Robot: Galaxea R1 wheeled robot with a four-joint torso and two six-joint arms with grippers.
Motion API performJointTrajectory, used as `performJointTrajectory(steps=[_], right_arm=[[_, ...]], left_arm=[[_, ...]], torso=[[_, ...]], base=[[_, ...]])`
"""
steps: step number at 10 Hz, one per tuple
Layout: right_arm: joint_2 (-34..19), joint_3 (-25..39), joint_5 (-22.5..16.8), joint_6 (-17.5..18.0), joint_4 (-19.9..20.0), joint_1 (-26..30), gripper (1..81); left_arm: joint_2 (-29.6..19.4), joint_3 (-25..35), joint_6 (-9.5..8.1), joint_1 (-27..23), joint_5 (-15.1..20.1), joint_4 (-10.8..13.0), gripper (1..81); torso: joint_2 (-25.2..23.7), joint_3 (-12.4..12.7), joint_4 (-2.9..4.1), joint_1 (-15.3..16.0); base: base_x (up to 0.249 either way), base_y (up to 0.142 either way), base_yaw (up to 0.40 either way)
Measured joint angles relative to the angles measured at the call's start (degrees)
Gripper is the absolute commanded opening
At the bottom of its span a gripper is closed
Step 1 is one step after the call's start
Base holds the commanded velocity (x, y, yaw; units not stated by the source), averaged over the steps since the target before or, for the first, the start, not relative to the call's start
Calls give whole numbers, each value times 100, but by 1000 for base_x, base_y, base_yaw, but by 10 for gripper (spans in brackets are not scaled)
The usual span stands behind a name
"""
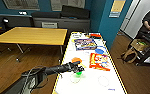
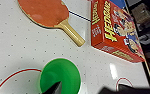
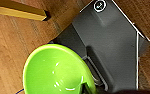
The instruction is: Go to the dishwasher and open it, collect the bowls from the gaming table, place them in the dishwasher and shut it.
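Glossily, a round lime bowl [image 3: 57,71] fills the right tool's [image 3: 84,87] grip over wooden flooring [image 3: 13,40].

We see the gaming table [image 1: 66,53], white with a yellowish edge; on it lie a green bowl [image 1: 78,73], an orange paddle [image 1: 76,60], a red game box [image 1: 99,61], a purple box [image 1: 85,43], a blue disc [image 1: 100,51]

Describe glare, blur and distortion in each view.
Head view: wide-angle bend, soft throughout; the left tool blurs over the green bowl. Left wrist view: a bright glare patch on the gaming table beside the red game box. Right wrist view: highlights inside the lime bowl.
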Motion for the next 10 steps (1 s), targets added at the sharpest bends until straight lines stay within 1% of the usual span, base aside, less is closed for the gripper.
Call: performJointTrajectory(steps=[3,4,7,8,10], right_arm=[[-2,0,-2,2,0,-2,10],[-2,0,2,2,0,0,10],[0,0,-6,2,0,15,10],[0,0,-6,0,0,28,10],[0,0,-2,0,0,30,10]], left_arm=[[126,-152,2,0,-28,2,811],[46,-144,4,0,-37,2,811],[-494,135,4,0,-46,2,811],[-594,187,4,0,-46,0,811],[-601,210,4,-2,-50,2,811]], torso=[[0,0,0,0],[0,0,0,0],[0,0,0,0],[0,0,0,0],[0,-13,0,0]], base=[[0,0,0],[0,0,0],[0,0,0],[0,0,0],[0,0,0]])
